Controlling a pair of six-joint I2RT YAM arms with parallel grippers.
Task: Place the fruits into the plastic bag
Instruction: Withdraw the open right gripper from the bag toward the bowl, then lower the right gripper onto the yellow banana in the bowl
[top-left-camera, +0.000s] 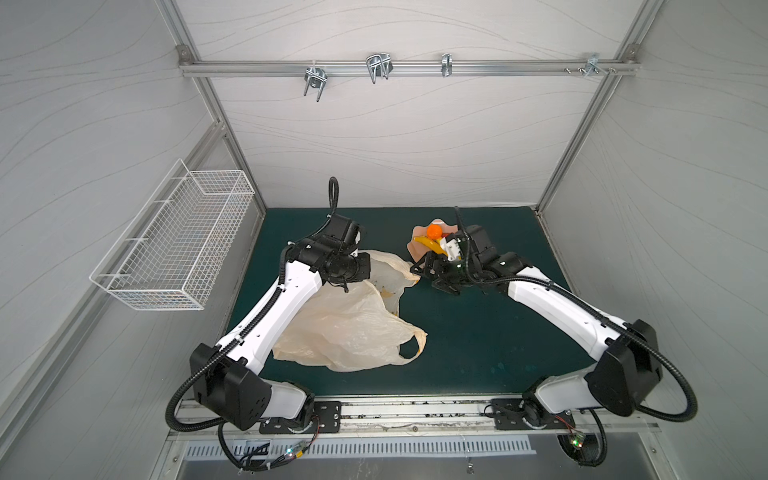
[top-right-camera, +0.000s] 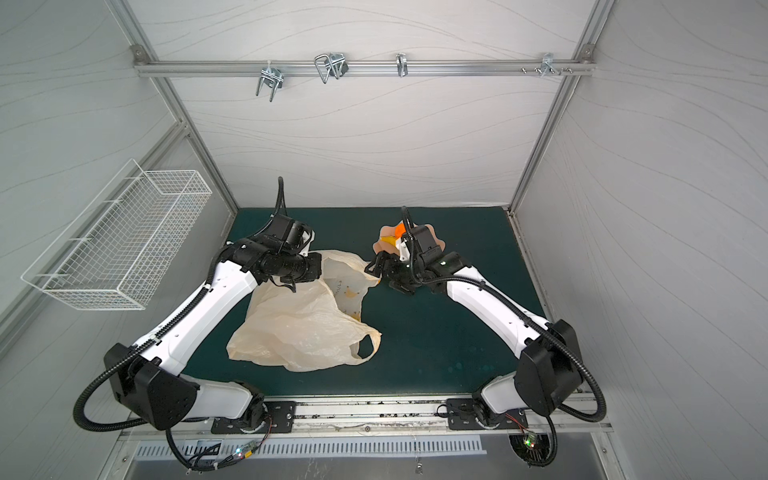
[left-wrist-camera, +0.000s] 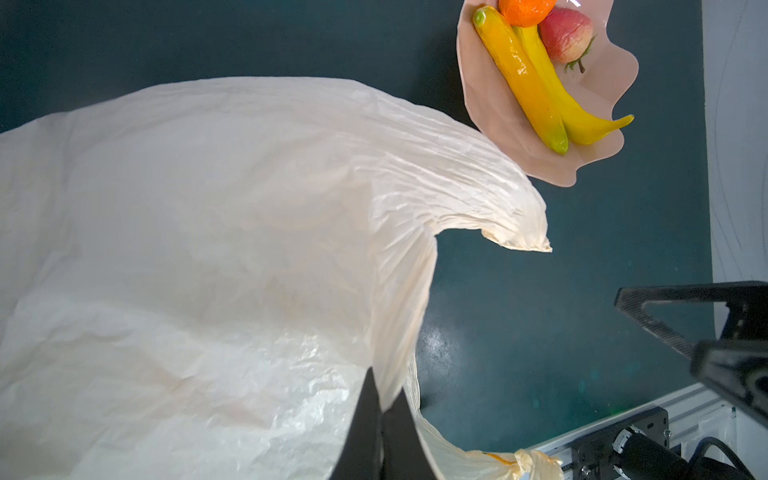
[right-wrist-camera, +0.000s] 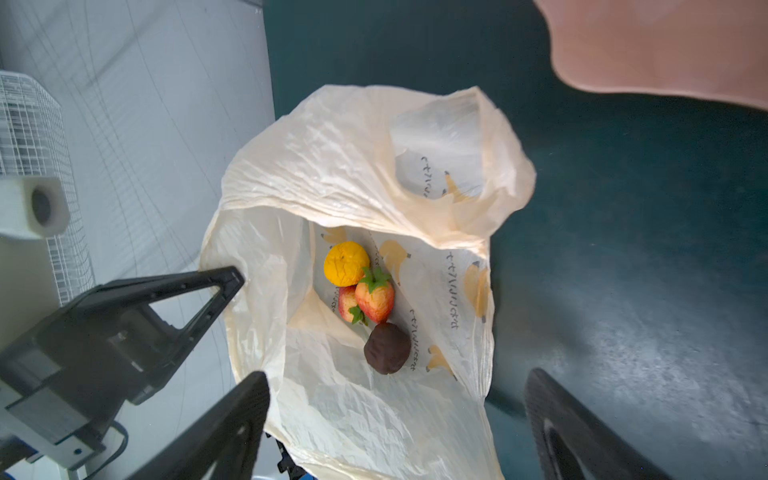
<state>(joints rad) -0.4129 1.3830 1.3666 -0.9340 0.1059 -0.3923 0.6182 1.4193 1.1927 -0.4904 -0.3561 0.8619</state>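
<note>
The plastic bag (top-left-camera: 353, 328) (top-right-camera: 299, 328) lies crumpled on the green mat. My left gripper (left-wrist-camera: 384, 399) is shut on the bag's rim and holds the mouth up. In the right wrist view the bag (right-wrist-camera: 332, 166) stands agape, and inside lie an orange (right-wrist-camera: 345, 264), two strawberries (right-wrist-camera: 374, 297) and a dark brown ball (right-wrist-camera: 387, 348). My right gripper (right-wrist-camera: 397, 376) (top-left-camera: 430, 278) hangs open over that mouth, holding nothing. Behind it, the pink bowl (left-wrist-camera: 602, 95) (top-left-camera: 419, 249) carries two bananas (left-wrist-camera: 523, 79), an orange (left-wrist-camera: 525, 10) (top-left-camera: 434, 231) and a strawberry (left-wrist-camera: 565, 35).
A white wire basket (top-left-camera: 174, 245) hangs on the left wall. Metal hooks (top-left-camera: 378, 66) sit on the rail high at the back. The green mat (top-left-camera: 478, 332) is bounded by walls on three sides and by the arm bases along the front edge.
</note>
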